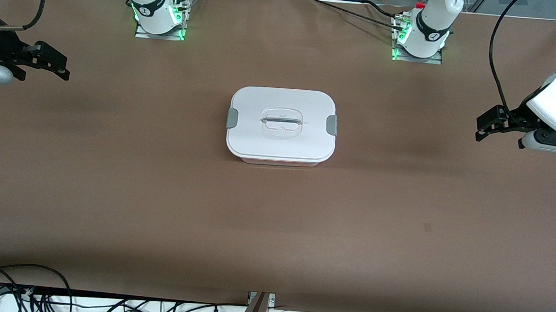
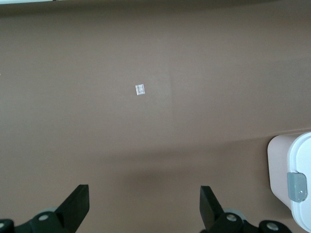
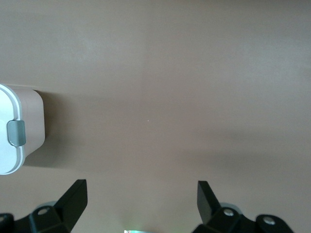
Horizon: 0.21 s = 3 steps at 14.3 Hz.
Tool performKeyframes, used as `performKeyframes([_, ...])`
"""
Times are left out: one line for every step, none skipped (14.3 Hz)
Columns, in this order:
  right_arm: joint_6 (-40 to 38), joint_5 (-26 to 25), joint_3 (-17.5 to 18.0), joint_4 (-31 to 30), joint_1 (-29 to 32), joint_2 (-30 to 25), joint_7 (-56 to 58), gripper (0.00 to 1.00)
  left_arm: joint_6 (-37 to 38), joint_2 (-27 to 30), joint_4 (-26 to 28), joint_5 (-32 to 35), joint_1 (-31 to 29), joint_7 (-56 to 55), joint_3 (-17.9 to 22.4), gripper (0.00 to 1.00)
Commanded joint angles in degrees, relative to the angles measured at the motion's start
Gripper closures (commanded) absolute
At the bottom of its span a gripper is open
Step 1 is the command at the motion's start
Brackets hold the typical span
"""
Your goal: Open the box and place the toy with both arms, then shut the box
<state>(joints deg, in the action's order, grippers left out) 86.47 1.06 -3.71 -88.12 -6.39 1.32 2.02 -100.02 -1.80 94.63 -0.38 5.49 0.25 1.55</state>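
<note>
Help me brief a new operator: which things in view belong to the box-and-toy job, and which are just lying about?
Job things:
- box, lid on, mid-table
- left gripper, open, waiting over the table's left-arm end
- right gripper, open, waiting over the right-arm end
- toy: not in view

Lying about:
- small pale tag on the table
- cables along the table's near edge

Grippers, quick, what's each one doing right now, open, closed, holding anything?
Left gripper: open, holding nothing, over bare table toward the left arm's end.
Right gripper: open, holding nothing, over bare table toward the right arm's end.
</note>
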Motion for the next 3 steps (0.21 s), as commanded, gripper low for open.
performKeyframes([-1.13, -0.18, 0.29, 1.28, 0.42, 0.44, -0.35, 0.0, 1.15, 0.13, -0.24, -0.23, 0.75, -0.77, 0.3, 0.0])
performKeyframes([-1.13, -0.18, 0.29, 1.28, 0.42, 0.44, -0.35, 0.0, 1.06, 0.04, -0.24, -0.32, 0.75, -0.77, 0.3, 0.0])
performKeyframes([-1.13, -0.18, 0.29, 1.28, 0.42, 0.44, -0.35, 0.0, 1.06, 0.04, -0.24, -0.23, 0.75, -0.86, 0.3, 0.0])
